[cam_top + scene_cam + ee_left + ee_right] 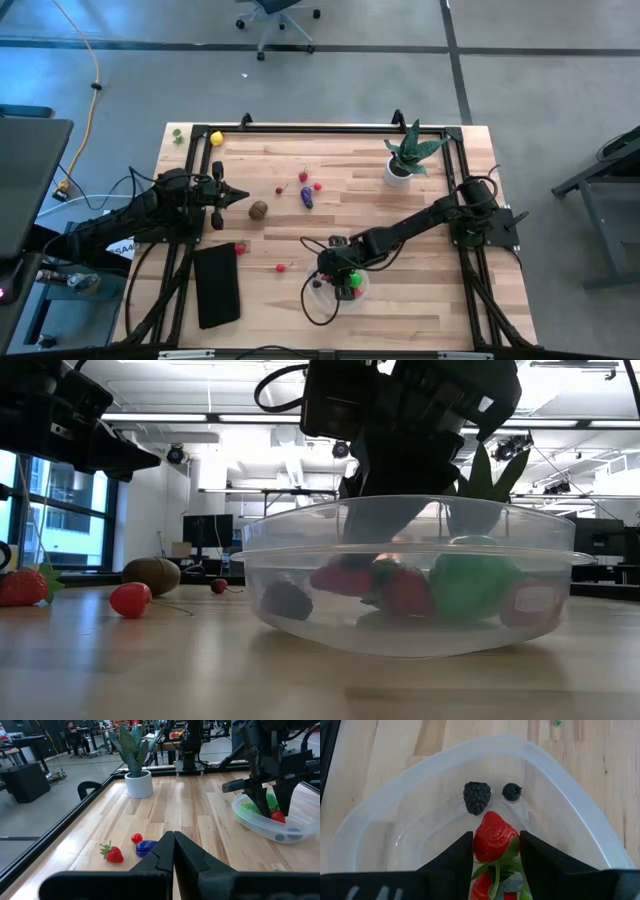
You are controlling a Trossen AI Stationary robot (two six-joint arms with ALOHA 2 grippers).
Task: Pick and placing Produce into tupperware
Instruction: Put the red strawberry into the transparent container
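Right wrist view: I see the right gripper (495, 851) clamped on a strawberry (493, 841) inside the tupperware (580, 810); left gripper (240, 197) hovers closed above the bench (420, 300).

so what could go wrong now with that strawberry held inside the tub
1. The right gripper holds the strawberry between its fingers down inside the tupperware; a release here may land it on the blackberry and send it rolling.
2. The fingers sit low inside the shallow tub, so lifting out carelessly could catch the rim and drag it.
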